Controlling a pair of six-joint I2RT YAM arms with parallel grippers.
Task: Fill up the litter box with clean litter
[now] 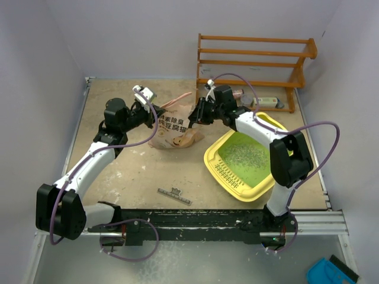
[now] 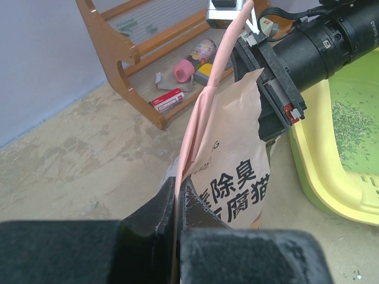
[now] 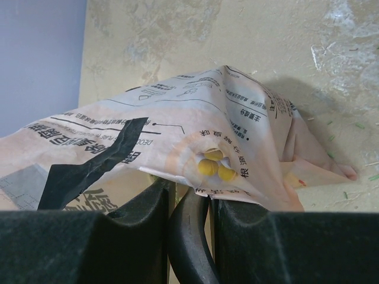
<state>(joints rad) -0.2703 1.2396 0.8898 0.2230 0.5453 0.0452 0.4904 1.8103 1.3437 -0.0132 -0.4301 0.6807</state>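
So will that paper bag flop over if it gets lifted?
Probably floppy: the bag is crumpled and folds over itself. It may tear, since its top edge looks ragged. It seems fairly light, looking thin and mostly flat.

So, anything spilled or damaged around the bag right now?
Yes: a few pale green litter granules lie on the tabletop outside the yellow plastic litter box. The tan printed paper bag, pinched by left pincer and right pincer, has a ragged torn edge.
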